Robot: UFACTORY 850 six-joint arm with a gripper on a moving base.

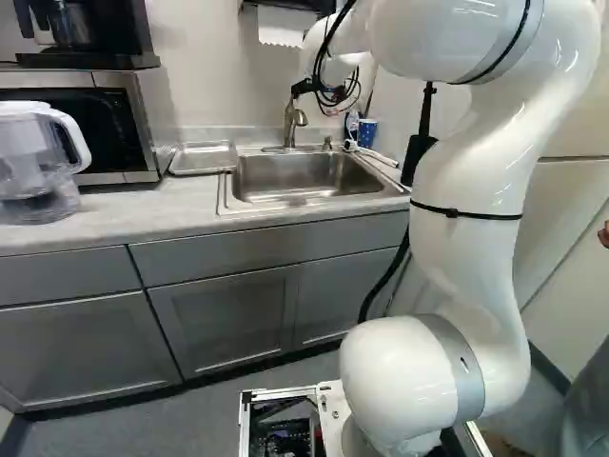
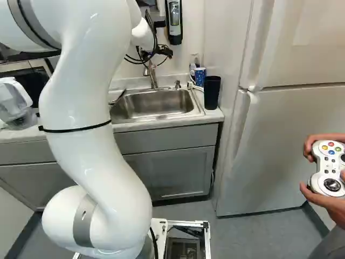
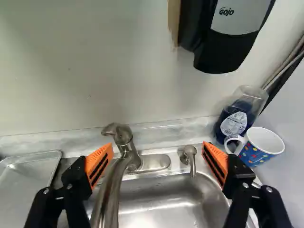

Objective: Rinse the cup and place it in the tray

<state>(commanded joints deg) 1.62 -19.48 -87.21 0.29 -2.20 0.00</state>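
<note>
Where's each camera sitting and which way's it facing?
Left base view: on the base, behind-left of the white arm, looking ahead and down at the steel sink; arm right of middle.
Right base view: behind-right of the arm, facing likewise; arm left of middle.
Wrist view: on the wrist, looking along the black gripper at the metal faucet; its open orange-padded fingers show.
Both base views share the sink.

Sink [image 3: 161, 204]: bright glare on its steel
My arm [image 1: 476, 162]: shiny highlights along its white curves
Wall [image 3: 71, 71]: soft shading beside the soap dispenser [image 3: 223, 52]
</note>
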